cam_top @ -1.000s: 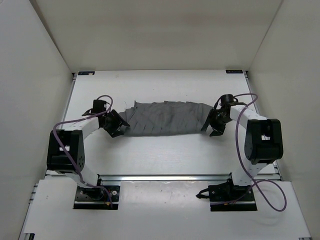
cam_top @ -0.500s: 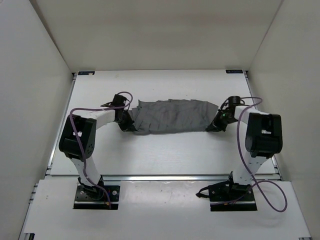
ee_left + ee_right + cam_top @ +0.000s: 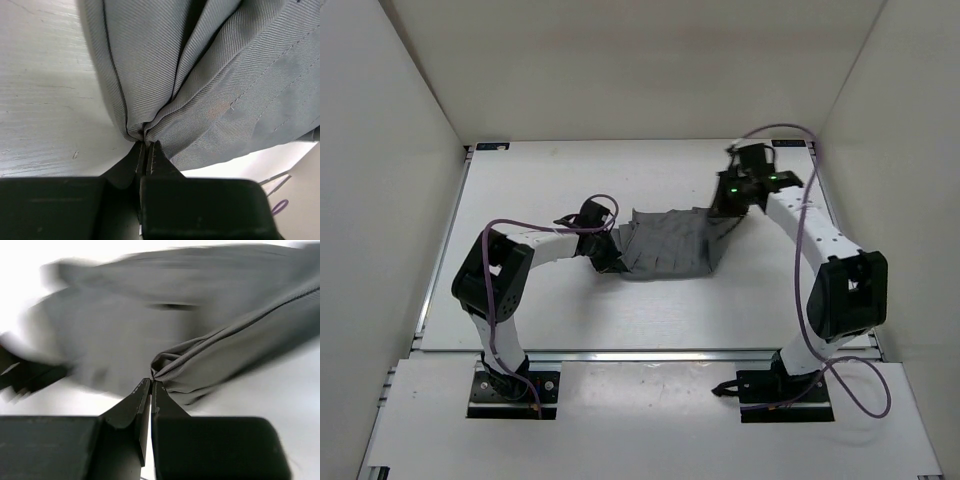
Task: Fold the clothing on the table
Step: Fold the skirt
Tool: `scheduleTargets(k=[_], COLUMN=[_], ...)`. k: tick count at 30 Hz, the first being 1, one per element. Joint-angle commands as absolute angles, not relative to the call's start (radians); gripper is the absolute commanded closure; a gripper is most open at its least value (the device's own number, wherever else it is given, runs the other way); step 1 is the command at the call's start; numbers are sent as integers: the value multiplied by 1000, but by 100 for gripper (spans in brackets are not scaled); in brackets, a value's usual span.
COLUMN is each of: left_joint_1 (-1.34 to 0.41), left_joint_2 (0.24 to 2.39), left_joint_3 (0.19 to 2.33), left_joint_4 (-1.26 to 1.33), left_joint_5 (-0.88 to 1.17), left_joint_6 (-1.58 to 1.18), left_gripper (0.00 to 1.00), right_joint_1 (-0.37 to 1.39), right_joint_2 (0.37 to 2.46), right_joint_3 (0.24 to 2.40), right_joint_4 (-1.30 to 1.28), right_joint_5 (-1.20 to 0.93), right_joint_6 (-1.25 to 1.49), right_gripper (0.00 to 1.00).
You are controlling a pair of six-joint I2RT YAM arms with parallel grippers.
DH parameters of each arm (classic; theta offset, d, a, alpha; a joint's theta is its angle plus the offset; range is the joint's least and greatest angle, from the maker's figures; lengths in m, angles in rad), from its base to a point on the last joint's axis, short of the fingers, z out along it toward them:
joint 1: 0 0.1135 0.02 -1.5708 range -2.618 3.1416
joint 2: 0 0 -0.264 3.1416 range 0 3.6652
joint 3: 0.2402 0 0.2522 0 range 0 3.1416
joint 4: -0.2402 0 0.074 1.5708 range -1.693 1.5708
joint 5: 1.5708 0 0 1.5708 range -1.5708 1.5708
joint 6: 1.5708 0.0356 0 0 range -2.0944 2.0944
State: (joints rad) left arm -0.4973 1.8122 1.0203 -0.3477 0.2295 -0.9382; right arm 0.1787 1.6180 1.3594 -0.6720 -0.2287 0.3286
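The grey pleated clothing [image 3: 665, 248] lay bunched at the middle of the white table [image 3: 620, 310], its pleats gathered into deep folds. The left end effector [image 3: 146, 146] was pressed together on its left edge. The right end effector [image 3: 151, 384] pinched its right corner, drawn toward the far side. Purple cables [image 3: 799, 270] looped along both arms.

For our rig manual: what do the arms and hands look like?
The left arm and right arm have white links and black joints, each trailed by a purple cable. The left hand and right hand are black, with tapering fingers; green lights glow by the right wrist.
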Motion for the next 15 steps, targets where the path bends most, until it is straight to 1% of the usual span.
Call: scheduleTargets(k=[1, 4, 7, 14, 15], left_joint_1=[-489, -489, -473, -448, -445], left_joint_2=[1829, 1833, 1818, 1805, 1799], left_joint_3=[1026, 1051, 1036, 980, 976], left_joint_4=[-354, -373, -376, -361, -368], left_joint_5=[227, 226, 233, 250, 250], left_joint_6=[-954, -942, -940, -907, -908], left_gripper=[100, 100, 100, 100, 99], right_joint_1=[366, 524, 615, 738, 747], right_joint_2=[1641, 1730, 1839, 2040, 2063], right_joint_3=[1387, 1419, 1439, 1538, 1554], right_joint_4=[-600, -558, -537, -563, -578], right_joint_5=[-317, -321, -310, -290, -284], right_joint_6=[348, 383, 408, 393, 388], right_gripper=[100, 100, 100, 100, 100])
